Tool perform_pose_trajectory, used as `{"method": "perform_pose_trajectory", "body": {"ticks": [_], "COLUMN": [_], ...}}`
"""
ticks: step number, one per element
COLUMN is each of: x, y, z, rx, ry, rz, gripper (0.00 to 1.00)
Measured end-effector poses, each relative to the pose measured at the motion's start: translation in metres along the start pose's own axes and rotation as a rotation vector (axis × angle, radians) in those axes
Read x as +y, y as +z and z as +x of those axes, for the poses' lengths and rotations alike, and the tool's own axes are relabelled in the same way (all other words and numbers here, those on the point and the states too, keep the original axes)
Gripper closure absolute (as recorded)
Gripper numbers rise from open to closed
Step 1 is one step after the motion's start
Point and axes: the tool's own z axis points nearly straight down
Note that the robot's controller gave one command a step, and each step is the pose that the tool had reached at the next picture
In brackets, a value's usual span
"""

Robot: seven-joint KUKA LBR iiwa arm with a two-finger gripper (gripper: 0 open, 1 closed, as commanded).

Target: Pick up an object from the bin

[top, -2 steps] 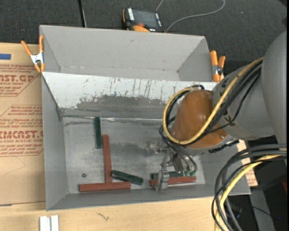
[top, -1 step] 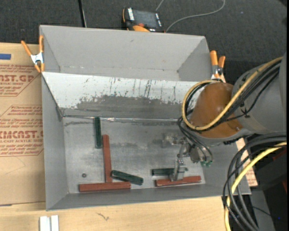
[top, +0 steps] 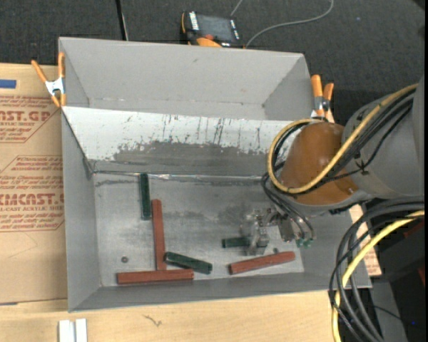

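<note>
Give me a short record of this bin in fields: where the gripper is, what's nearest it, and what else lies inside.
gripper: gripper low over the right of the bin floor
nearest: short dark green bar, beside it on the view's left
next: slanted red-brown bar, nearer the front wall
left part: upright red-brown bar and flat red-brown bar form an upside-down T; long green bar behind; tilted green bar at the join

Robotics lab; cabled arm over metal bin.
</note>
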Motion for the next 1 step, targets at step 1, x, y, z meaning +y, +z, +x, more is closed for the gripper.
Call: {"method": "perform_pose_trajectory", "body": {"ticks": [1], "x": [-0.0171], "y": [-0.1365], "z": [-0.0036], "rx": [-0.008], "ry": [-0.017], "rz": [0.002], "gripper": [1.0]}}
